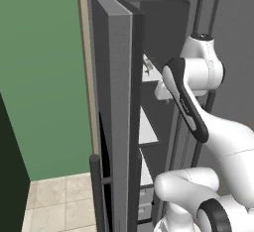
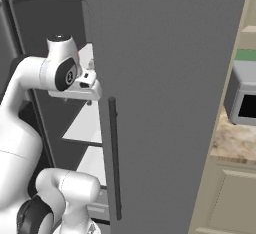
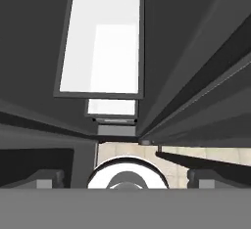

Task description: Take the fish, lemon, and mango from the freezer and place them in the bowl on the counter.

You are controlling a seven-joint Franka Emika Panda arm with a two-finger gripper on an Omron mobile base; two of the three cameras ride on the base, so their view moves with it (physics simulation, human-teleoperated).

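The freezer (image 1: 148, 127) stands open, its grey door (image 1: 116, 102) swung out to the left. My gripper (image 3: 127, 176) is inside the compartment at upper-shelf height, pointing down past the white shelves (image 3: 100, 47). Its dark fingertips (image 3: 49, 178) stand wide apart and open, with nothing between them. From the right base view, the white hand (image 2: 82, 85) reaches in just left of the closed right-hand door (image 2: 170, 103). A strip of the counter (image 2: 235, 140) shows at the far right. The fish lies on the upper shelf; the lemon, mango and bowl are out of view.
A grey microwave (image 2: 242, 98) sits on the counter above cream cabinet doors (image 2: 230, 193). The right-hand door's dark bar handle (image 2: 114, 158) runs close beside my arm. A green wall (image 1: 44, 77) and beige floor tiles (image 1: 59, 201) lie left of the freezer door.
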